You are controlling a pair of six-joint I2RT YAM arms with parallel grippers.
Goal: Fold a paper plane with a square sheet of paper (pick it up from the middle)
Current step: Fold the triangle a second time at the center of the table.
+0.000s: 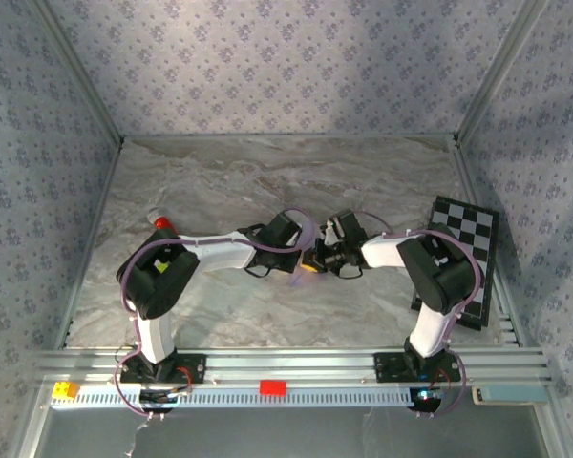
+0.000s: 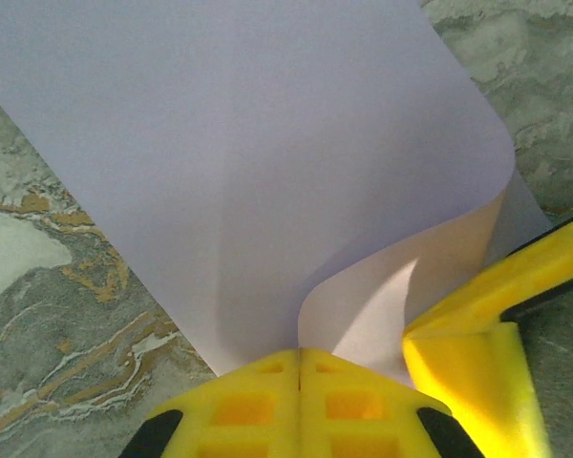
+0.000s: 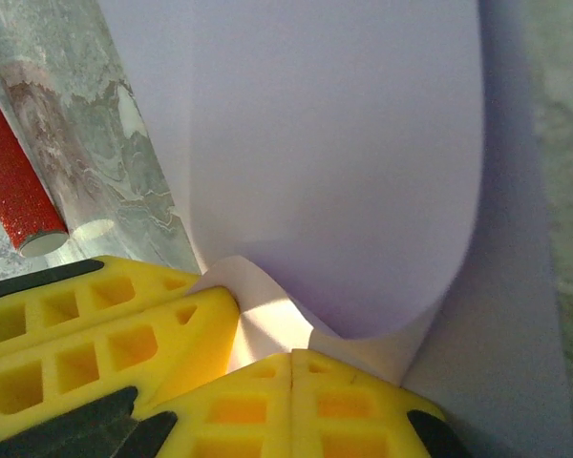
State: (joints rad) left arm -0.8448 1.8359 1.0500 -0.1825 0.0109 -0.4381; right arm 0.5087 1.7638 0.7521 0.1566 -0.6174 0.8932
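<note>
- The pale lilac sheet of paper [image 2: 267,162] is shown near the middle of the marbled counter [image 2: 67,315], with one edge lifted and curled over in a smooth bow and a faint fold line down its flat part.
- The left gripper [image 2: 299,367] and right gripper [image 3: 291,367] are set side by side, each with jaws clamped on the raised edge.
- A red cylinder [image 3: 14,181] is seen nearby, apart from the sheet.
</note>
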